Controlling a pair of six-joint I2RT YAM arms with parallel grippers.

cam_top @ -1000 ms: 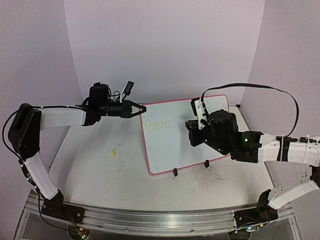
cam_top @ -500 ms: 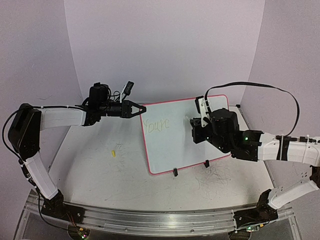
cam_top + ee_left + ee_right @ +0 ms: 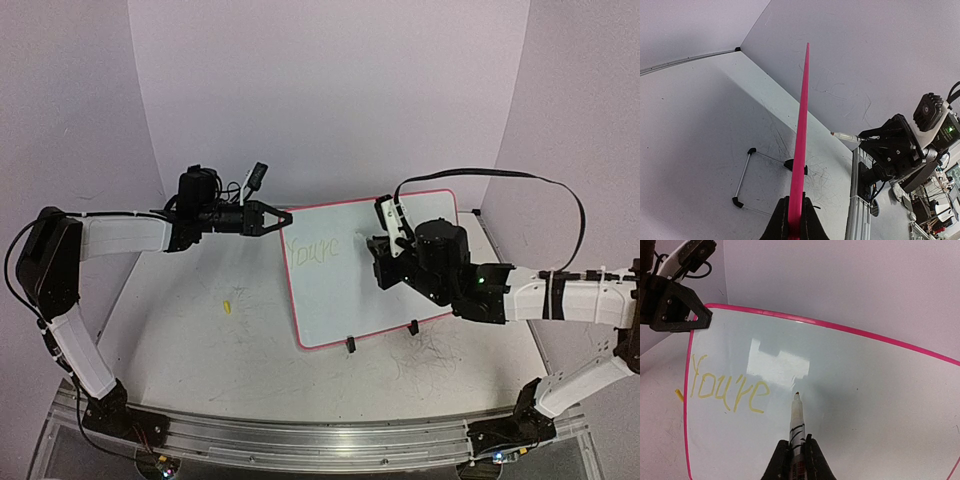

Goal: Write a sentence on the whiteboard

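Only the first word, "You're", of the faint yellow-green handwritten sentence [image 3: 727, 390] stands on the large white, pink-rimmed whiteboard [image 3: 865, 390]; the remaining words are not yet written. The right gripper [image 3: 796, 447] is clamped tight on a thin pale marker pen [image 3: 797, 417]. The writing lies just left of the pen's tip, and I cannot tell whether the tip touches. The left gripper [image 3: 795, 212] pinches the board's pink edge
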